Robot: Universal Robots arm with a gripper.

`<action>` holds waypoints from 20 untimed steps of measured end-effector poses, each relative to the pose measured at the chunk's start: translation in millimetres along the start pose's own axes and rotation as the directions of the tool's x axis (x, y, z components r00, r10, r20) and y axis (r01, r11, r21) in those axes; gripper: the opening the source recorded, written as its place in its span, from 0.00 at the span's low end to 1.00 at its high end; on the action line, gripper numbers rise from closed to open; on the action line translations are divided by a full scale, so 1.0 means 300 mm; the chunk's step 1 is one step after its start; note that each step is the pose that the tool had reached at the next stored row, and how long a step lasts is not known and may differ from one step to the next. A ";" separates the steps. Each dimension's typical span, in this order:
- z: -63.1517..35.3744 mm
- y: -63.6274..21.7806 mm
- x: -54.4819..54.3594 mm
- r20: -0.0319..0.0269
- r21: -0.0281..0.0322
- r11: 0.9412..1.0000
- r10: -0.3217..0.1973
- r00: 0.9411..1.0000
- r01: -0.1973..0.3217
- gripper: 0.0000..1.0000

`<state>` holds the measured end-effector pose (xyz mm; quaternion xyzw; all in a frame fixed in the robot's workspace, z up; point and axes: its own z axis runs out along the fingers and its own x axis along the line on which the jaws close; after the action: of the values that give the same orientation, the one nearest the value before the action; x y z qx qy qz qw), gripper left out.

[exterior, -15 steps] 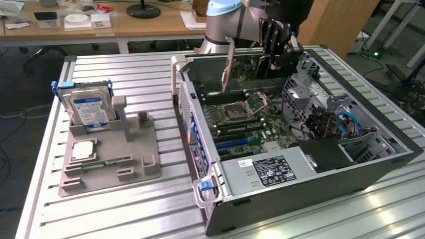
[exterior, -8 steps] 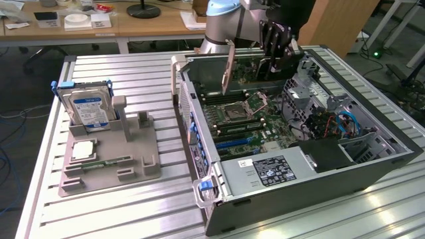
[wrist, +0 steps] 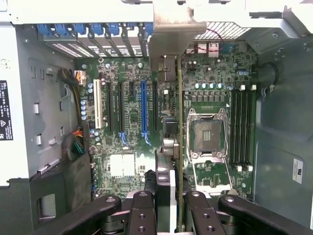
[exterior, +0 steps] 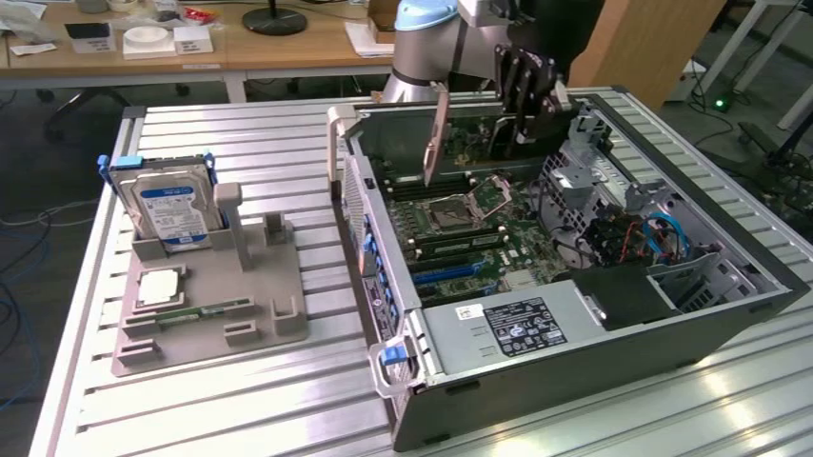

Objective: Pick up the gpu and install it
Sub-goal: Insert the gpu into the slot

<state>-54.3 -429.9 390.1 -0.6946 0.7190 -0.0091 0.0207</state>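
The gpu [exterior: 439,133] hangs upright over the open computer case [exterior: 711,314], its pale metal bracket toward the exterior view's left and its dark board running to my gripper [exterior: 519,129]. My gripper is shut on the board's edge. In the wrist view the gpu [wrist: 179,147] shows edge-on as a thin line between the black fingers [wrist: 143,210], with its bracket [wrist: 168,39] at the far end. It hovers above the motherboard [wrist: 215,98], between the blue expansion slot [wrist: 143,107] and the CPU socket [wrist: 208,132], apart from the board.
A grey fixture [exterior: 254,286] stands on the slatted table at the exterior view's left. It holds a blue-labelled hard drive [exterior: 171,205], a flat chip [exterior: 159,286] and a green memory stick [exterior: 209,309]. The power supply [exterior: 508,328] and cables [exterior: 654,238] crowd the case.
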 end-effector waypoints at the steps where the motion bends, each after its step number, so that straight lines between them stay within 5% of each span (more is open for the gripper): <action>1: 0.003 0.000 0.001 0.000 0.000 1.000 0.000 1.000 0.000 0.28; 20: 0.027 0.001 0.002 0.000 0.000 1.000 0.000 1.000 0.000 0.28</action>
<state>-54.3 -430.5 381.8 -0.6946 0.7190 -0.0091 0.0208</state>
